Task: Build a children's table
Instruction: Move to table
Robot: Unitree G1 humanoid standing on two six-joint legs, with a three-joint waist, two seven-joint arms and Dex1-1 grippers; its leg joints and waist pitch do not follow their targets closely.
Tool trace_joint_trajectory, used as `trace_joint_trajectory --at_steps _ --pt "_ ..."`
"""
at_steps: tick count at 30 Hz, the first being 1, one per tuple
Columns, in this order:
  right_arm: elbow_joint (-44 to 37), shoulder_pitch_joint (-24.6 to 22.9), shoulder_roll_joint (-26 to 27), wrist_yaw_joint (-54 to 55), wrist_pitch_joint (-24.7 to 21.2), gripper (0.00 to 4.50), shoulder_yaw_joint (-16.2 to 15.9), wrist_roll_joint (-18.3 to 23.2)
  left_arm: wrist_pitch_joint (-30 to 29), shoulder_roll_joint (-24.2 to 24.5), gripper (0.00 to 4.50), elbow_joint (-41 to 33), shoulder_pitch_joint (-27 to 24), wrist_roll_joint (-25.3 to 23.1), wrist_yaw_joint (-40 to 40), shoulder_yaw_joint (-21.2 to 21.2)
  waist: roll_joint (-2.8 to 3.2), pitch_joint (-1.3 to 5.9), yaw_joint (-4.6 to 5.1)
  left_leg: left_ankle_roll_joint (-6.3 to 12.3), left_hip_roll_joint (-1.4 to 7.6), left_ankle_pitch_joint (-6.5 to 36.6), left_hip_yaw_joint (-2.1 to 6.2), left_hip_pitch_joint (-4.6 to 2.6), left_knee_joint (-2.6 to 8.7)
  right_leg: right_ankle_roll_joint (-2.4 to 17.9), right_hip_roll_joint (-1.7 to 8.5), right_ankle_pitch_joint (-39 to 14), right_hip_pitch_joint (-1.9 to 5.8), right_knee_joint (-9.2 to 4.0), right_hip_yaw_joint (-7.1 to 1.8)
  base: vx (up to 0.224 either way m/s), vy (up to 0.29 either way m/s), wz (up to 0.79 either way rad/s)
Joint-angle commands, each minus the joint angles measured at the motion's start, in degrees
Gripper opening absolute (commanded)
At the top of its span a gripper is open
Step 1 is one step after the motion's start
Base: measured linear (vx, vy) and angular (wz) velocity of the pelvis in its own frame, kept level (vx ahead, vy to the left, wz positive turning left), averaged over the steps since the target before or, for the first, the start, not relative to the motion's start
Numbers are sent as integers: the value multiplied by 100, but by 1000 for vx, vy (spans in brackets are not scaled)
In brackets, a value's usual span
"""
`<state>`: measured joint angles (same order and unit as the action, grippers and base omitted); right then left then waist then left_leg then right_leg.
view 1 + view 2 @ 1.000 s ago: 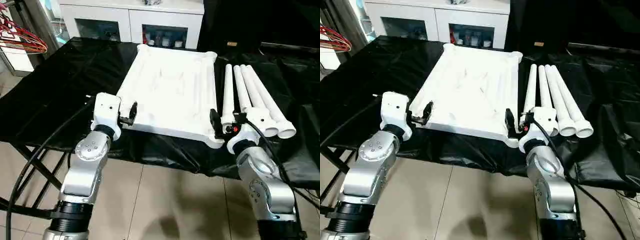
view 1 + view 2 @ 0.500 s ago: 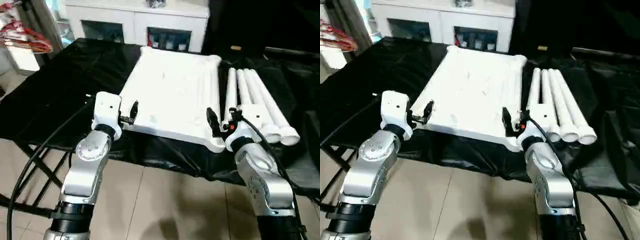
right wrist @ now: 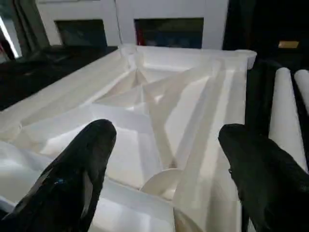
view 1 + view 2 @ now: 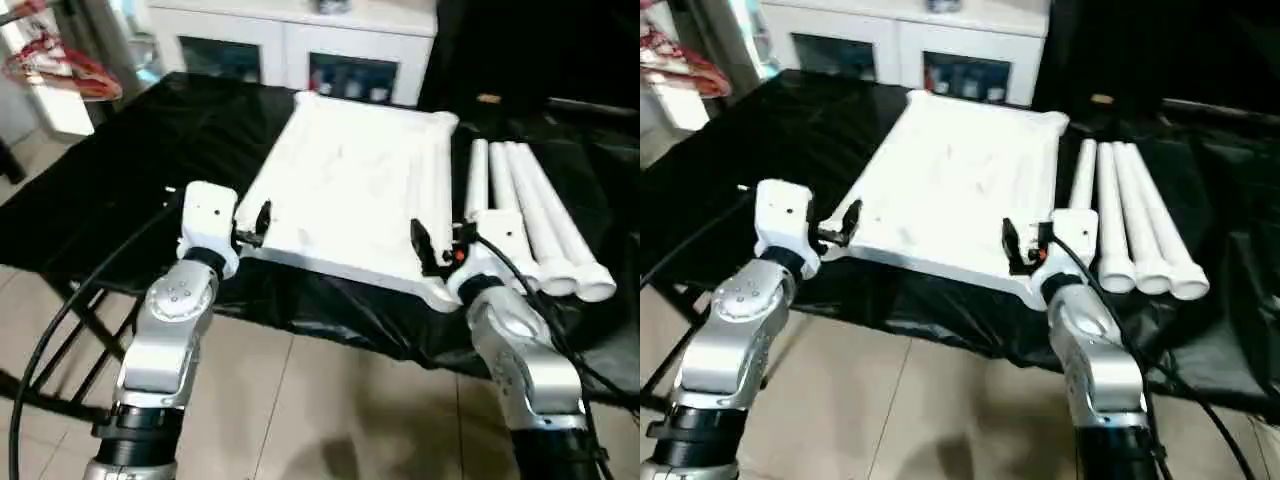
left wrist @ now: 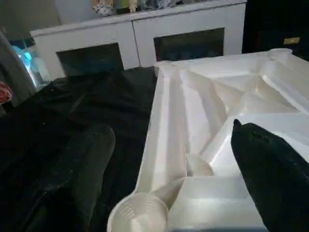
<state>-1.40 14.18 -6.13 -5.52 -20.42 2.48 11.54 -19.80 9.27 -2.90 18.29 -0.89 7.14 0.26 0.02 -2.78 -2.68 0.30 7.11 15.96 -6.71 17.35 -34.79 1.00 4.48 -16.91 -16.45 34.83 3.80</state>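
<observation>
Here the tabletop (image 4: 350, 200) lies ribbed side up in the middle of the black-draped desk (image 4: 120, 170). Just beside its right edge lie the legs (image 4: 535, 225), side by side, running along that edge. Beyond its far edge stands a white cabinet (image 4: 290, 45) with glass doors; no writing on it can be read. Off the tabletop's far left corner, past the desk, hang red hangers (image 4: 60, 70).

The left hand (image 4: 255, 225) is at the tabletop's near left corner, fingers spread wide around the corner socket (image 5: 137, 212), holding nothing. The right hand (image 4: 430, 250) is at the near right corner, fingers likewise wide apart over the rim, empty. Black cables (image 4: 60, 320) trail from the arms.
</observation>
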Motion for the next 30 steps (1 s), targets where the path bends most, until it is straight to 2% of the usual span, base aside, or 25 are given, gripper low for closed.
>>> trace_joint_trajectory --at_steps 1,2,4,5,6,7,8,9,10,11,12,14,16,17,18,19,20,22,24,25,26,27,28,29,30 --pt "46 34 -18 12 26 386 77 -42 -63 -9 436 -65 16 24 50 -41 -54 351 -148 1569 19 -459 -77 293 111 1277 431 -525 628 -574 -442 0 0 0" --pt "46 34 -18 12 26 386 77 -42 -63 -9 436 -65 16 24 50 -41 -53 328 -190 1195 86 -476 -62 420 35 1420 488 -1108 724 -671 -508 0 0 0" --pt "46 31 -6 13 27 386 82 -52 -63 -6 436 -65 18 27 58 -42 91 355 -160 808 222 -717 -44 208 245 1370 209 -934 570 -553 -261 0 0 0" --pt "44 27 -3 16 27 386 81 -55 -65 -5 436 -66 16 30 64 -41 137 401 -23 1005 390 -1025 173 -221 398 1183 -27 -237 270 -272 -48 87 -45 8" --pt "41 19 1 22 28 386 78 -60 -68 -2 436 -68 13 38 75 -39 222 507 171 1801 602 -1738 613 -805 347 718 -111 44 -307 119 100 107 -60 3" --pt "38 9 4 30 34 386 74 -66 -71 4 436 -70 8 44 88 -39 179 510 256 2260 844 -1829 841 -1058 347 455 -10 -224 -659 323 56 107 -60 3" --pt "35 2 6 39 34 386 71 -72 -76 9 436 -70 6 50 98 -35 134 459 248 2761 1090 -1668 978 -1043 398 11 206 -447 -899 568 -98 65 -61 -2" --pt "33 -3 6 46 35 386 69 -77 -82 13 436 -69 6 56 101 -34 56 463 263 2710 1003 -1537 899 -942 381 -29 272 -211 -903 516 -186 44 -78 -4" --pt "32 -5 5 49 36 386 69 -80 -85 14 436 -68 6 59 101 -33 -376 412 -8 1705 -244 -377 70 158 -214 447 392 312 259 -264 -805 44 -78 -4" --pt "29 -8 3 51 34 386 71 -83 -83 13 436 -59 8 54 95 -36 -332 454 -176 1430 -432 286 -52 387 -585 831 728 321 578 -425 -1212 48 -46 21" --pt "29 -8 3 51 34 386 71 -83 -83 13 436 -59 8 54 95 -36 -240 359 -274 777 -187 149 136 586 -855 1428 889 111 599 -499 -1263 61 -29 24" --pt "26 -13 2 49 34 386 75 -89 -80 10 436 -49 6 50 91 -41 -134 286 -237 155 -17 -397 186 760 -800 1813 802 -429 648 -552 -928 69 -29 13" --pt "24 -18 5 44 32 386 83 -104 -71 11 436 -28 3 46 88 -52 115 254 -216 210 227 -675 193 583 -166 1627 518 -1276 494 -685 -493 86 2 2" --pt "23 -16 4 44 29 386 85 -110 -70 14 436 -17 6 46 91 -57 438 294 -119 127 485 202 343 149 376 991 60 -1452 319 -483 -86 83 75 -5" --pt "25 -12 1 49 18 386 88 -99 -71 24 436 7 17 36 112 -64 538 374 248 424 776 1523 913 -275 627 487 -285 -1004 -142 427 144 121 99 -7" --pt "27 -12 2 51 9 386 87 -92 -72 27 436 10 19 34 118 -64 534 441 202 136 1108 2046 767 -661 536 284 -138 -920 -477 541 -30 121 99 -7" --pt "27 -12 -1 46 8 386 84 -91 -73 27 436 12 20 35 123 -64 461 400 157 -316 1168 2037 666 -545 608 -209 -58 -477 -584 747 -24 135 55 -16" --pt "28 -19 -5 26 -42 386 85 -59 -82 28 436 32 25 31 155 -76 348 346 88 -461 1187 1790 210 -506 748 -211 35 176 -762 771 69 106 27 -44" --pt "29 -22 -11 36 -28 386 82 -98 -76 49 436 48 25 31 169 -100 67 240 30 -385 945 2720 -487 -580 842 355 180 254 -753 276 -16 126 -81 -55" --pt "32 -23 -14 38 -18 386 81 -120 -75 60 436 54 27 36 172 -108 -118 226 46 -342 660 2897 -627 -576 602 530 161 -341 -690 -45 -190 146 -121 -57" --pt "34 -24 -16 40 -14 386 80 -133 -75 66 436 57 29 41 174 -110 -262 255 -217 -178 -101 2419 -774 -383 -352 1053 450 -2653 -245 -709 -1158 232 -133 -58" --pt "28 -38 -2 56 -19 386 102 -129 -76 87 436 64 24 51 206 -125 -223 322 -421 -78 -89 1027 -231 225 -685 1452 808 -3248 451 -649 -1619 239 -101 -70" --pt "28 -38 -2 56 -19 386 102 -129 -76 87 436 64 24 51 206 -125 -279 323 -452 -89 -143 601 -78 471 -769 1432 683 -2824 599 -523 -1586 239 -101 -70" --pt "-3 -83 -13 75 -4 386 115 -153 -66 128 436 74 2 54 293 -184 -332 351 -449 -69 -186 -160 163 854 -887 1270 628 -1254 720 -304 -1292 194 -76 -58" --pt "-3 -83 -13 75 -4 386 115 -153 -66 128 436 74 2 54 293 -184 -197 336 -336 -138 -199 -706 222 742 -820 1159 525 -394 399 -394 -1005 159 -60 -19"
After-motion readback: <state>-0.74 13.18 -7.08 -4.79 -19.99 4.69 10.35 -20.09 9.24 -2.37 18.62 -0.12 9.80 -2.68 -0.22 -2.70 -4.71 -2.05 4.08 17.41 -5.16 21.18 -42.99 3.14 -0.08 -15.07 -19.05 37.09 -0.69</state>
